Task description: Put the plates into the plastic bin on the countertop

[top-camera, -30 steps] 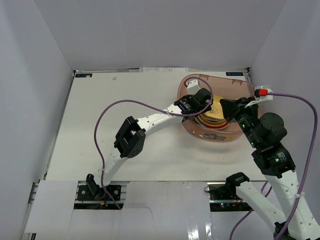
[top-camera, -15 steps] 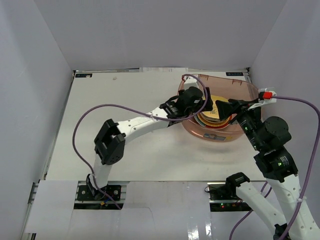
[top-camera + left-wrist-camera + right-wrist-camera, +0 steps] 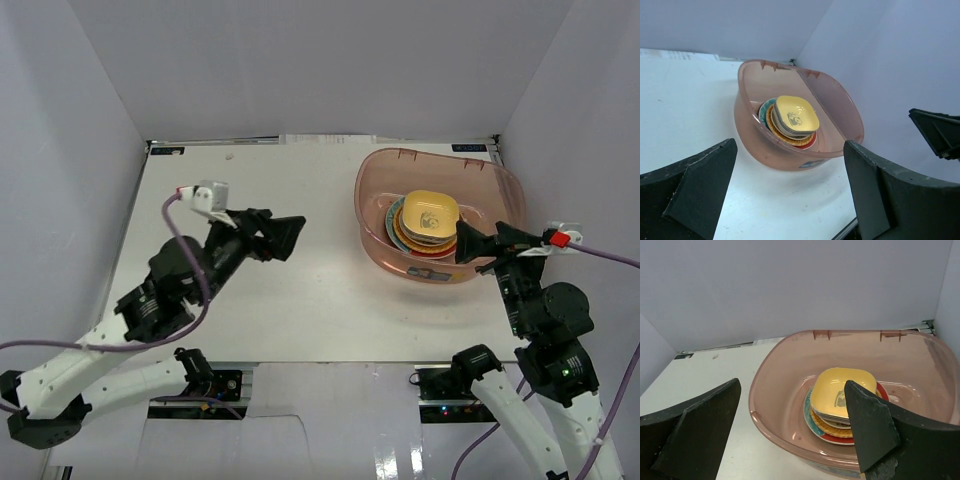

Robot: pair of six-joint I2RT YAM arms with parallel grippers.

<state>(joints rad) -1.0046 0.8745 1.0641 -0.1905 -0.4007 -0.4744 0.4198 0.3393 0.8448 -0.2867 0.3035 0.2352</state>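
- Plates (image 3: 428,222): one stack inside the plastic bin (image 3: 480,185), which sits at approx. 2 o'clock on the countertop (image 3: 300,180).
- Top of stack is the yellow dish (image 3: 431,213), rounded-square with a small print in its centre.
- Under it, the right wrist view shows the edges of an orange woven-look dish (image 3: 826,428), a red dish (image 3: 838,439) and a teal dish (image 3: 807,413). A pale one lies directly below the yellow.
- Count: can't confirm every dish is in — the lower ones are mostly hidden by the top dish, so probably all, not certainly.
- Left gripper (image 3: 283,238): at approx. 9 o'clock on the countertop, well apart from the bin. Jaws spread wide, nothing between them.
- Right gripper (image 3: 478,247): just beside the bin's rim at approx. 5 o'clock. Jaws wide apart too, nothing held — the wrist view looks straight between the fingers onto the stack.
- Progress, as a judgement: no dish visible on the countertop outside the bin and both grippers are empty, so the task looks done or v. nearly so.
- Left to do: nothing obvious, apart from parking the arms.
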